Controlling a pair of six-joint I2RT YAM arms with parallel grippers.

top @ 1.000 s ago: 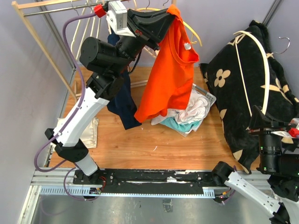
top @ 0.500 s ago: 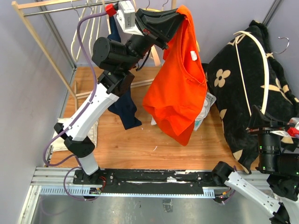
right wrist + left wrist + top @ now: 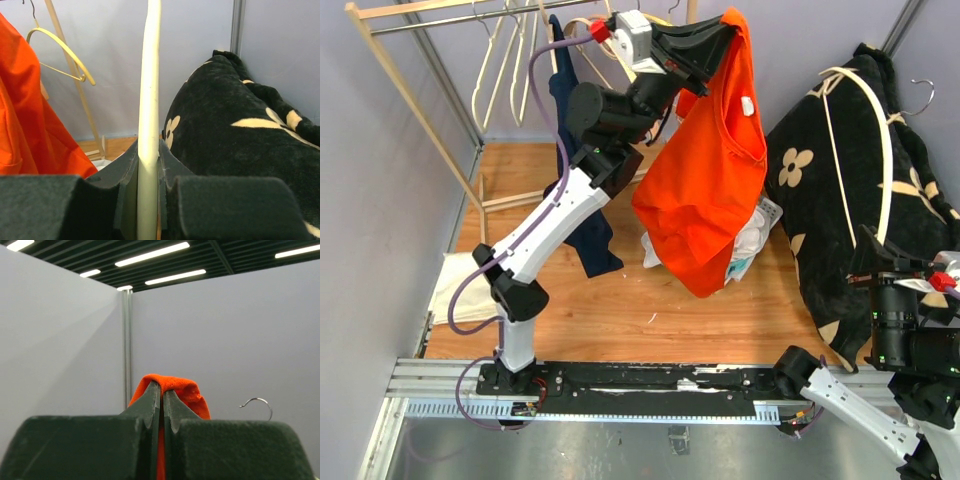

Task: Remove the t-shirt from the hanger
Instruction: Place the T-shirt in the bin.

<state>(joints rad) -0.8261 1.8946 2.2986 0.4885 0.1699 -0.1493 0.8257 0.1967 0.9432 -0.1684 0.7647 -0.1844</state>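
The orange t-shirt (image 3: pixel 710 170) hangs free in the air from my left gripper (image 3: pixel 725 30), which is shut on its top edge high at the back. In the left wrist view the jaws (image 3: pixel 162 390) pinch a fold of orange cloth (image 3: pixel 187 392). The cream hanger (image 3: pixel 888 150) lies over a black flower-patterned fabric (image 3: pixel 820 200) on the right, its metal hook (image 3: pixel 923 95) pointing up right. My right gripper (image 3: pixel 880 262) is shut on the hanger's lower end. In the right wrist view the cream bar (image 3: pixel 149 100) stands upright between the jaws (image 3: pixel 148 150).
A wooden clothes rack (image 3: pixel 420 100) with several empty hangers (image 3: pixel 510 60) stands at the back left. A navy garment (image 3: pixel 582 220) hangs by the left arm. A heap of light clothes (image 3: pixel 750 240) lies behind the orange shirt. A folded cream cloth (image 3: pixel 455 290) lies at the left.
My left arm has swung to the right, carrying the orange t-shirt with it toward the black fabric. The right arm and hanger have not moved.
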